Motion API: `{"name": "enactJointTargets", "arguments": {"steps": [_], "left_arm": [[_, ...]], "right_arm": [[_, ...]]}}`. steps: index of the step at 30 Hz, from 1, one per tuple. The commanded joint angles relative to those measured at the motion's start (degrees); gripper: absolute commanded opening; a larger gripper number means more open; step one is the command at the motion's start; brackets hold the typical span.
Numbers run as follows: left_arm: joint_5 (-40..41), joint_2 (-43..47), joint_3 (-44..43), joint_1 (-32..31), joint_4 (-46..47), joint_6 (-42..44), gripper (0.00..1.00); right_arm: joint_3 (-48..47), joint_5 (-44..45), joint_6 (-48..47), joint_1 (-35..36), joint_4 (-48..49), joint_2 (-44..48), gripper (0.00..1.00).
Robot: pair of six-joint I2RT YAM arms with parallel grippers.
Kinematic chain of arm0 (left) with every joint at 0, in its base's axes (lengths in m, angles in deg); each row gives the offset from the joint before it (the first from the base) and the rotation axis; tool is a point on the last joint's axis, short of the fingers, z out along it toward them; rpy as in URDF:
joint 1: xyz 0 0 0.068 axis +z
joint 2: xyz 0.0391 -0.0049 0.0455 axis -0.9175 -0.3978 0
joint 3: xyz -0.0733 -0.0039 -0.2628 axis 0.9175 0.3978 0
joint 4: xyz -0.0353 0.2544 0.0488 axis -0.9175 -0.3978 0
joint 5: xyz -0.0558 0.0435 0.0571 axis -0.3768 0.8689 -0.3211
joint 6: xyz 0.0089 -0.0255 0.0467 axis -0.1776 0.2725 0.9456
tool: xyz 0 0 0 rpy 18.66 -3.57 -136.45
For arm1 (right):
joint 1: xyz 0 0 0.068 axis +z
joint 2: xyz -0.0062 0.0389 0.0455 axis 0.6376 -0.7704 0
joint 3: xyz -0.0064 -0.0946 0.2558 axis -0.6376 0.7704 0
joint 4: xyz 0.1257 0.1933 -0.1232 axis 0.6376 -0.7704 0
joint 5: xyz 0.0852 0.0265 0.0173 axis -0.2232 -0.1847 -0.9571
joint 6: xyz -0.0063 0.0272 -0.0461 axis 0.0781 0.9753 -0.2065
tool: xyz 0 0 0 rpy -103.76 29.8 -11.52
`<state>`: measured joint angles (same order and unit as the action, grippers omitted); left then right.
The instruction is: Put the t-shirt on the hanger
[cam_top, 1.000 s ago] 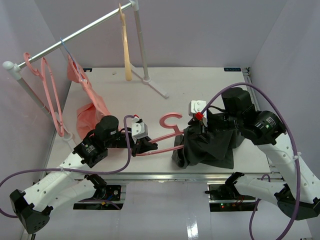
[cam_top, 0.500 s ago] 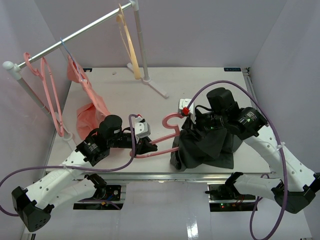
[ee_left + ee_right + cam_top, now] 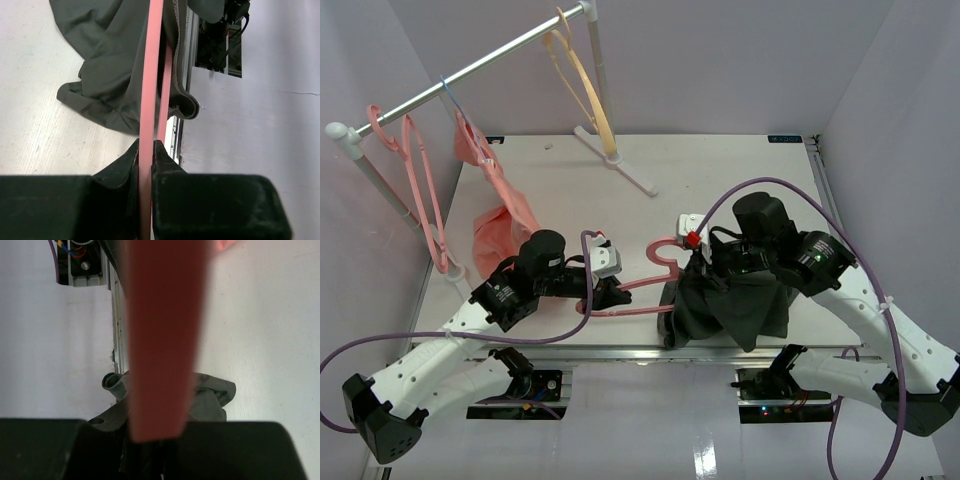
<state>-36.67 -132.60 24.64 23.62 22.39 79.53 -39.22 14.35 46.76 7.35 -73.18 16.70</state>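
My left gripper is shut on one end of the salmon-pink hanger, holding it well above the table with the hook pointing away. The charcoal t-shirt is bunched at the hanger's right end near the table's front edge. My right gripper is shut on the hanger's neck. In the right wrist view the hanger is a blurred pink bar across the fingers, hiding their tips.
A clothes rail crosses the back left, carrying pink hangers, a salmon-pink garment and a swinging tan-yellow hanger. Its stand foot sits at the back centre. The table's front edge is just below the shirt.
My right gripper moved left toward the hanger's neck and closed on it. The tan-yellow hanger swung. The left gripper kept its hold.
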Motion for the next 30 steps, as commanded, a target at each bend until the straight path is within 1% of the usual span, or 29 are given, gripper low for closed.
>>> {"name": "enactJointTargets", "arguments": {"steps": [1, 3, 4, 5, 6, 7, 8, 9, 10, 11, 12, 14, 16, 18, 21, 23, 25, 30], "left_arm": [[4.8, 1.8, -7.5, -0.2, 8.9, -2.9, 0.06], [8.8, 1.2, -8.3, -0.3, 8.9, -3.7, 0.15], [10.7, 1.0, -8.7, -0.3, 9.0, -4.1, 0.24], [13.2, 0.7, -9.2, -0.2, 9.3, -4.4, 0.43], [15.1, 0.3, -9.8, -0.2, 9.4, -5.3, 0.52], [18.1, -0.1, -10.6, -0.2, 9.4, -6.1, 0.59], [21.9, -0.8, -11.7, -0.2, 9.4, -8.1, 0.61], [26.2, -1.6, -13.1, -0.2, 9.1, -11.9, 0.60], [28.2, -2.1, -14.1, -0.2, 8.1, -15.6, 0.56], [29.9, -2.9, -15.9, -0.2, 7.0, -18.0, 0.56], [31.6, -3.8, -18.1, -0.2, 5.9, -19.8, 0.58], [32.2, -6.9, -21.4, -0.3, 1.5, -21.5, 0.64], [30.8, -8.4, -24.3, -0.3, -0.8, -22.0, 0.64], [28.9, -8.9, -23.2, -0.3, 0.1, -25.7, 0.64], [23.7, -8.6, -18.1, -0.2, 5.2, -32.6, 0.64], [21.2, -8.3, -12.4, -0.3, 10.7, -35.2, 0.64], [20.2, -8.4, -8.6, -0.2, 16.3, -38.2, 0.64], [16.1, -11.0, -1.7, -0.4, 25.3, -40.8, 0.64]], "right_arm": [[5.2, 3.9, 6.0, 1.2, 9.7, 5.8, 0.08], [7.8, 4.4, 8.0, 1.3, 13.8, 8.8, 0.08], [8.7, 4.7, 8.8, 1.4, 15.4, 9.9, 0.08], [9.8, 5.1, 9.4, 1.3, 16.0, 10.4, 0.08], [10.5, 5.7, 9.8, 1.4, 16.8, 11.1, 0.08], [10.9, 7.2, 10.3, 1.3, 17.1, 11.4, 0.08], [11.1, 9.0, 10.9, 1.3, 17.3, 11.5, 0.08], [11.3, 10.8, 11.2, 1.4, 17.4, 11.5, 0.08], [11.3, 13.3, 11.5, 1.4, 17.5, 11.6, 0.08], [11.3, 15.1, 11.8, 1.4, 17.6, 11.9, 0.08], [11.3, 16.7, 12.0, 1.4, 17.7, 12.2, 0.08], [11.9, 21.4, 13.3, 1.4, 19.4, 13.1, 0.08], [12.1, 24.3, 13.9, 1.4, 20.4, 14.3, 0.08], [11.6, 28.5, 15.1, 1.4, 21.0, 15.0, 0.08], [10.2, 30.0, 16.4, 1.4, 20.5, 15.6, 0.08], [8.6, 32.6, 17.4, 1.3, 20.0, 15.6, 0.08], [7.3, 33.8, 17.7, 1.3, 18.9, 15.5, 0.08], [7.8, 36.7, 18.0, 1.3, 19.1, 15.3, 0.08]]}}
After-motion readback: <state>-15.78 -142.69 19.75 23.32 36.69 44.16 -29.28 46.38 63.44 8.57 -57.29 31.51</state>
